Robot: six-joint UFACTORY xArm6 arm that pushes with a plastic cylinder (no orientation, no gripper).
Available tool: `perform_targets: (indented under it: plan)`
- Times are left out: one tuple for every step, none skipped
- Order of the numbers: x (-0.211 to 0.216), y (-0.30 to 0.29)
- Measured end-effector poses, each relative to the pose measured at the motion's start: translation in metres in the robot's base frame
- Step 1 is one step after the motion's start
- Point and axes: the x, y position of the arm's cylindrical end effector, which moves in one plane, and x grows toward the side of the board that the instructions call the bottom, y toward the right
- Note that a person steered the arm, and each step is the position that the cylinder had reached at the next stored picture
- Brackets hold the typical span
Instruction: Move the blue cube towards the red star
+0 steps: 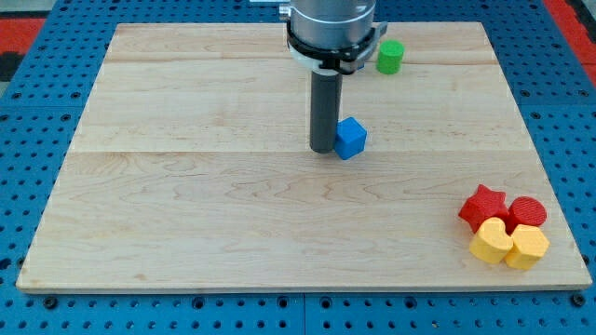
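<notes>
The blue cube (351, 138) sits on the wooden board a little above its middle. My tip (323, 149) is down on the board, touching the cube's left side. The red star (483, 206) lies near the view's lower right, far from the cube and the tip. It is packed against other blocks there.
A red cylinder (527, 213) sits right of the star. A yellow heart-like block (492, 241) and a yellow hexagonal block (528, 247) sit below them. A green cylinder (390, 57) stands at the view's top, right of the arm. The board's right edge (559, 186) is close to the cluster.
</notes>
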Motion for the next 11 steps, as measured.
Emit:
perform_targets:
  plan:
    - [-0.025,-0.010]
    - [-0.026,0.056]
    - [-0.005,0.071]
    - [0.010,0.051]
    - [0.017,0.018]
    - [0.035,0.046]
    - [0.045,0.082]
    - [0.059,0.094]
    - [0.060,0.099]
    - [0.038,0.105]
    - [0.029,0.129]
